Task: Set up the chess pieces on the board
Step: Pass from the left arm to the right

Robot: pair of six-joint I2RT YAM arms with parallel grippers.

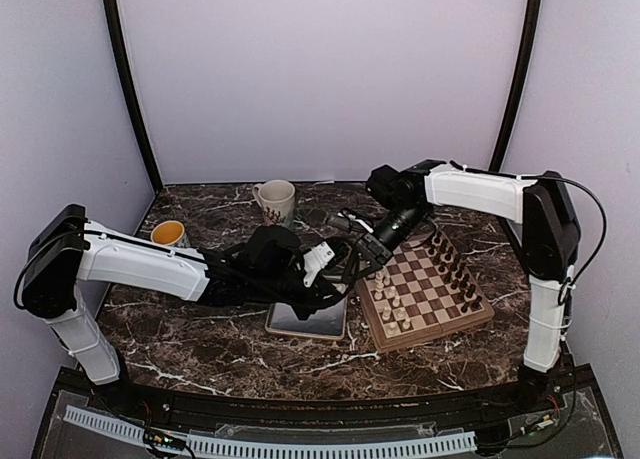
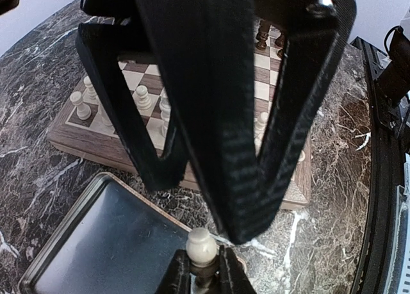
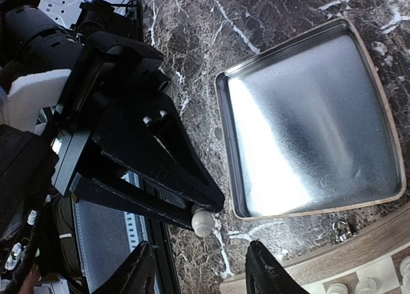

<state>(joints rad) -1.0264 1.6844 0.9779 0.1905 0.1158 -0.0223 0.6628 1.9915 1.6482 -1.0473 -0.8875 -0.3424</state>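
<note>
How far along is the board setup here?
Done: dark pieces and many cream pieces stand on the board. In hand: the left gripper pinches a cream pawn by the tray corner, the right gripper open close by. Left: seat that pawn; no pieces show in the tray.

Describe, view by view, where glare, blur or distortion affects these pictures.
Top view: even, soft light, no harsh shadows. Left wrist view: the right fingers loom close and blurred, hiding much of the board; the wide lens curves the table edge. Right wrist view: a bright glare streak on the tray; the pawn looks washed out.
</note>
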